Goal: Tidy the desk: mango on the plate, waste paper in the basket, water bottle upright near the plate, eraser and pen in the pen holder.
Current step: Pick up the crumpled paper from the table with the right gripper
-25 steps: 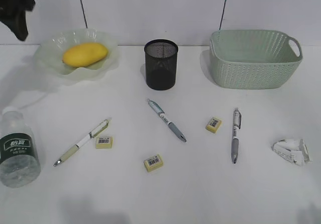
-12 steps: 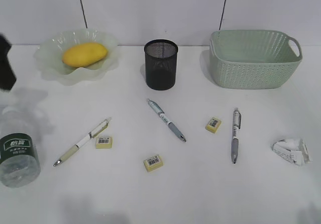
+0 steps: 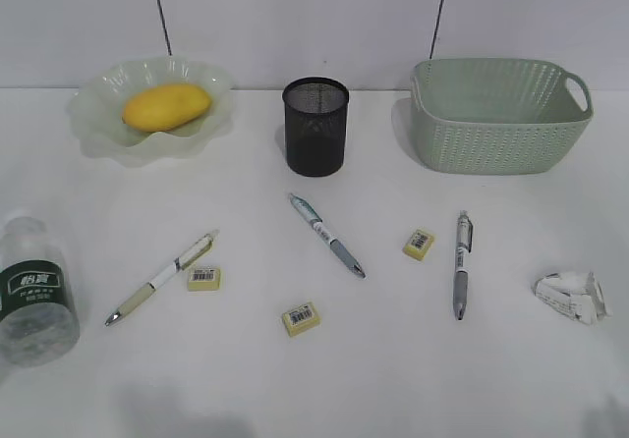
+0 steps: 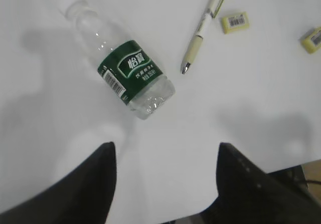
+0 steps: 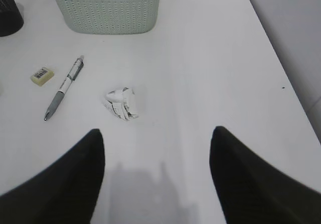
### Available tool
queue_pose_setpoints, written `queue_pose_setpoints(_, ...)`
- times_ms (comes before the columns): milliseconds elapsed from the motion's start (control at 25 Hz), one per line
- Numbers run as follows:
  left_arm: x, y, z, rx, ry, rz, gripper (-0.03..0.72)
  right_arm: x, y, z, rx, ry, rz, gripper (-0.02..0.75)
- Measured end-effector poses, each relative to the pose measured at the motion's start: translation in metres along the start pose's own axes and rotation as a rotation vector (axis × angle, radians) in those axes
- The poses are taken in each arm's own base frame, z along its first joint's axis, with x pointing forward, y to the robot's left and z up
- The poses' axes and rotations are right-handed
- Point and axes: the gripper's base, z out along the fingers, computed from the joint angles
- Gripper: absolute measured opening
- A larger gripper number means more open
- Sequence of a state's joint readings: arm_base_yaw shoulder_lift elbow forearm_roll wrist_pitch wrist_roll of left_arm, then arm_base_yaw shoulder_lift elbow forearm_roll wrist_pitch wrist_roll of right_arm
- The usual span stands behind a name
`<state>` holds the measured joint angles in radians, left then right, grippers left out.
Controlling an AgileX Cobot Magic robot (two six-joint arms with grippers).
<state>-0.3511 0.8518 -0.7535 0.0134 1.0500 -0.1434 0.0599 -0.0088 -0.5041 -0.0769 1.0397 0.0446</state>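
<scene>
The mango lies on the plate at the back left. The water bottle lies on its side at the front left; it also shows in the left wrist view. The pen holder stands at the back middle, the basket at the back right. Three pens and three erasers lie on the desk. The waste paper lies at the right. My left gripper and right gripper are open, empty, above the desk.
The desk's right edge runs well to the right of the waste paper, with a grey wall beyond. Two dark cables hang down the back wall. In the left wrist view the desk's front edge shows at the lower right.
The left arm, seen at the upper left a second ago, moved down the left edge and out of the exterior view. Nothing on the desk has moved.
</scene>
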Motion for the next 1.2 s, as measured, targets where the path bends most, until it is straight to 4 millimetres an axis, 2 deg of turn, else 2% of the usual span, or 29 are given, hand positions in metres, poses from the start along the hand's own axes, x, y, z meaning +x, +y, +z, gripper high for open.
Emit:
queue_pose_setpoints(80,0.021,0.003,-0.014,0.014,-0.102,-0.001,0.477,0.000,0.000,0.000,0.000,0.000,0.000,0.522)
queue_pose_setpoints(240,0.056,0.008,-0.028,0.032,-0.274,0.004,0.477,-0.001,0.000,0.002,0.000,0.013,-0.001,0.522)
queue_pose_setpoints(360,0.078,0.012,-0.038,0.048,-0.399,0.004,0.477,-0.006,0.001,0.012,0.001,0.084,-0.007,0.522)
queue_pose_setpoints(480,0.091,0.014,-0.050,0.062,-0.517,0.003,0.477,-0.016,-0.001,0.027,0.026,0.159,-0.032,0.522)
queue_pose_setpoints(720,0.098,0.015,-0.056,0.064,-0.579,0.004,0.477,-0.044,0.001,0.063,0.037,0.146,-0.077,0.522)
queue_pose_setpoints(1040,0.098,0.015,-0.055,0.063,-0.576,0.004,0.475,-0.066,0.014,0.131,-0.034,0.442,0.013,0.522)
queue_pose_setpoints(1200,0.098,0.015,-0.055,0.063,-0.576,0.004,0.475,-0.064,0.017,0.167,-0.035,0.591,0.016,0.522)
